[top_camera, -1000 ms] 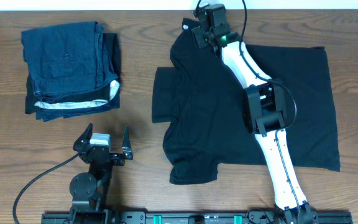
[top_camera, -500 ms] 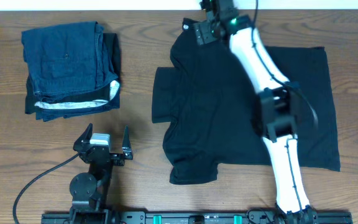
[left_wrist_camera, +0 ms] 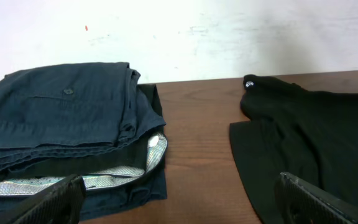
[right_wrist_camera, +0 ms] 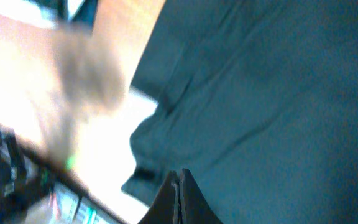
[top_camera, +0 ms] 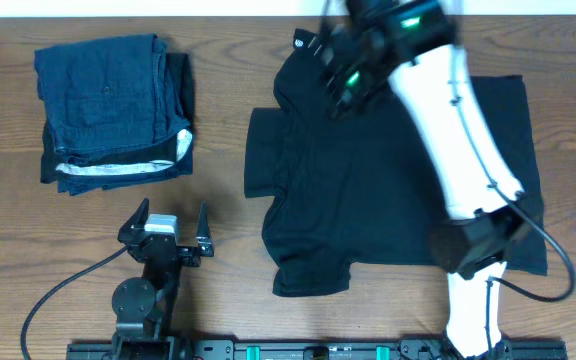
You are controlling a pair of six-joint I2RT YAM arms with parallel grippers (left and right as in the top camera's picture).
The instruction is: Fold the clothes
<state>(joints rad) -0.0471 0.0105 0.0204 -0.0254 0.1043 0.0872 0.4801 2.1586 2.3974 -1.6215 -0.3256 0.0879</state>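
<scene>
**Q:** Location of the black T-shirt [top_camera: 308, 190]?
**A:** Spread on the table [top_camera: 228, 250], centre to right of the overhead frame. The right arm [top_camera: 458, 130] crosses above it.

**Q:** Right gripper [right_wrist_camera: 178, 177] status?
**A:** Jaws closed, fingers pressed together. The wrist view is blurred, so whether fabric is pinched cannot be told. Overhead, it sits over the shirt's upper edge, top centre.

**Q:** Left gripper [top_camera: 171, 222] status?
**A:** Jaws fully apart, holding nothing, lower left, well apart from the shirt. Folded dark blue garments [top_camera: 108, 110] lie upper left.

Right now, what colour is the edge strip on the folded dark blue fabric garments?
Pale white-grey edge strip; left wrist view shows it best.
</scene>
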